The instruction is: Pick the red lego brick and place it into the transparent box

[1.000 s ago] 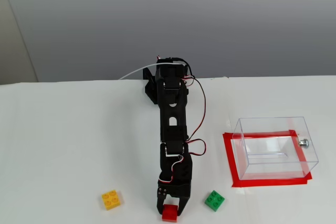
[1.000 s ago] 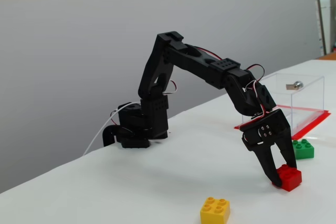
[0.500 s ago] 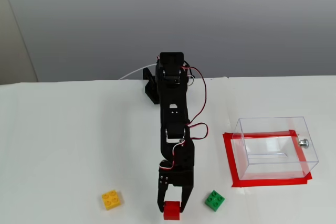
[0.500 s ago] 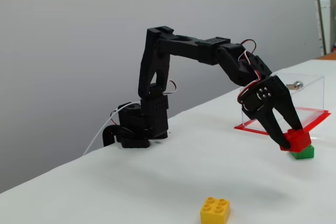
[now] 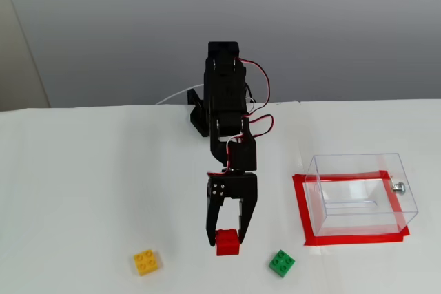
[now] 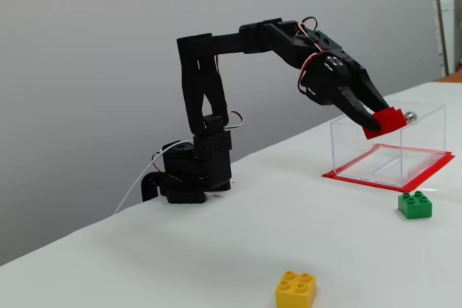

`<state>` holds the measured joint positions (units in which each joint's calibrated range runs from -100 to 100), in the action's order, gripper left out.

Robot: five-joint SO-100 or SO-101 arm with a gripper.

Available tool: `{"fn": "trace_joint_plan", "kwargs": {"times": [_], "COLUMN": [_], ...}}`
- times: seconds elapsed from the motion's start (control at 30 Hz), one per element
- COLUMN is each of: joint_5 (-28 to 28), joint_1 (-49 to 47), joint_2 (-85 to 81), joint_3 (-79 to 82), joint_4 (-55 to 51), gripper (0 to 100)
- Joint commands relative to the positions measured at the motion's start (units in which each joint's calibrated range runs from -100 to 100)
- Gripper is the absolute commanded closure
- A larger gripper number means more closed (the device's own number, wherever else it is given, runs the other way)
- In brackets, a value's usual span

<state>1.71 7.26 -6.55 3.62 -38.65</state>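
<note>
Clamped on the red lego brick point(image 5: 227, 242) point(image 6: 384, 121) between both fingers of the gripper point(image 5: 227, 239) point(image 6: 379, 122), lifted clear of the white table point(image 5: 83, 191) point(image 6: 238, 236). Tilted, with one corner dipping down in a fixed view; square, so no long axis to tell. Off to the right in a fixed view, the transparent box point(image 5: 358, 197) point(image 6: 390, 151) inside a red tape outline point(image 5: 300, 211), top open. Green brick point(image 5: 282, 263) point(image 6: 415, 205) near the box; yellow brick point(image 5: 148, 261) point(image 6: 296, 290) well apart.

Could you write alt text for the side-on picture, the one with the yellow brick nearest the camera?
A black robot arm holds a red lego brick in its tool, raised above the white table beside a transparent box sitting on a red-taped rectangle. A green brick and a yellow brick lie on the table.
</note>
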Motion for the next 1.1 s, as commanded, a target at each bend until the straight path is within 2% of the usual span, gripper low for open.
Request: {"fn": "trace_joint_plan", "kwargs": {"times": [0.0, 0.27, 0.7, 1.07], "joint_5": [0.2, 0.2, 0.3, -0.4], "joint_1": [-0.1, -5.7, -22.3, -35.5], "joint_2": [-4.4, -6.7, -9.2, -8.4], "joint_3": [-0.8, -1.0, -1.0, -6.1], "joint_4": [-2.3, -2.4, -4.3, -16.7], "gripper": [90, 89, 89, 89]}}
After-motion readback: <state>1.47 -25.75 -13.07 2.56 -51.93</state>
